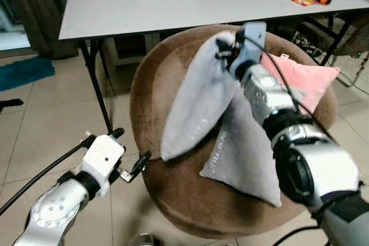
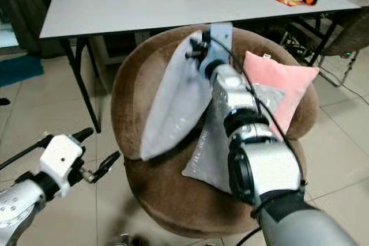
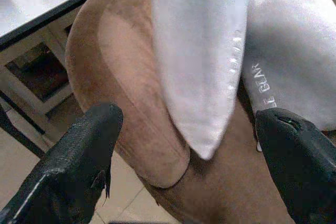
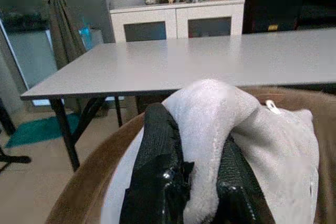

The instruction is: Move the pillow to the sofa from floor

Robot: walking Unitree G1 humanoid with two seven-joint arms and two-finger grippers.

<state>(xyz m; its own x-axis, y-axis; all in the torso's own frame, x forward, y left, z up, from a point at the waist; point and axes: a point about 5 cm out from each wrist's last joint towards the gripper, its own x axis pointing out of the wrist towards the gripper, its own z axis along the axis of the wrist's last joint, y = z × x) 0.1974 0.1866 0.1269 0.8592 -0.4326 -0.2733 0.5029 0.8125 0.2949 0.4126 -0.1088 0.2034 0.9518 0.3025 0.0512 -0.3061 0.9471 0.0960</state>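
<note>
We hold the gray pillow point(image 1: 196, 96) over the brown sofa point(image 1: 173, 200).

Our right gripper point(image 4: 197, 182) pinches its top; our arm hides part of another gray pillow point(image 1: 242, 159). Our left gripper point(image 3: 184, 156) is wide apart.

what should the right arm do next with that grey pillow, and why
Probably lower it and let go: the right end effector pinches the grey pillow by its top edge, its lower tip already reaching the brown sofa seat beside a second grey pillow.

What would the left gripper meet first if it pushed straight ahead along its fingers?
Probably the hanging corner of the grey pillow held by the right gripper, with the brown sofa right behind it. The left gripper is open; depth is uncertain.
</note>
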